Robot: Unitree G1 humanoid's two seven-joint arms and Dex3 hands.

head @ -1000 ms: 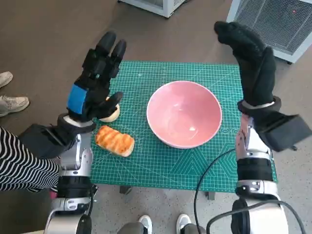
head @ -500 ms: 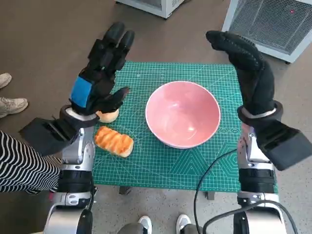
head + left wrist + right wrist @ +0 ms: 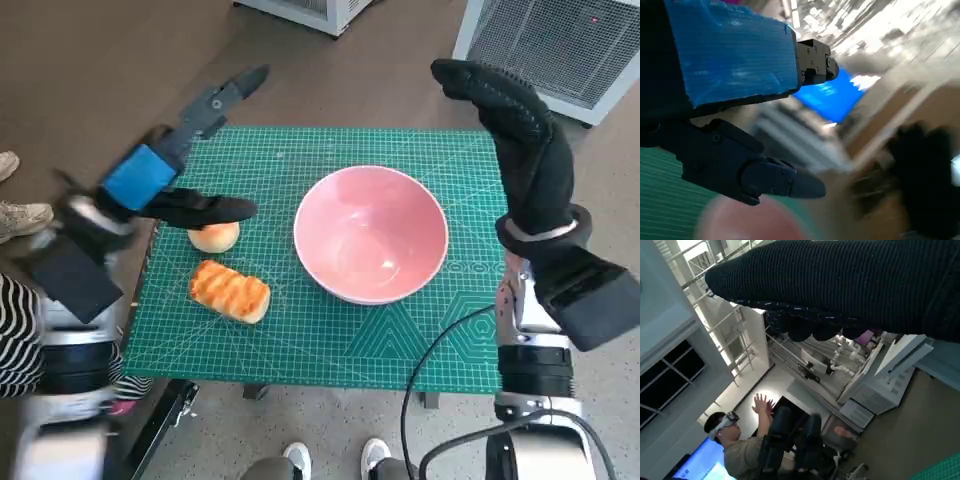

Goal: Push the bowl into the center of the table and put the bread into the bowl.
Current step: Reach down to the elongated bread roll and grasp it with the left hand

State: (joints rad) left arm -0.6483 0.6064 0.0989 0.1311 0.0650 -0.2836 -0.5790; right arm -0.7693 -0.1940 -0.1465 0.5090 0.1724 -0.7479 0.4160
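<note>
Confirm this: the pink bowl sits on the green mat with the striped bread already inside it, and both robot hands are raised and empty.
Not quite. In the head view the striped bread lies on the green mat beside the pink bowl, which holds nothing. The rest stands: the left robot hand and right robot hand are raised and empty.

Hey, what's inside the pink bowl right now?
The pink bowl holds nothing visible, only glare. The bread lies outside on the green mat. Nothing covers its inside.

Blue-taped black left robot hand (image 3: 165,175), black-gloved right robot hand (image 3: 525,150)
</note>
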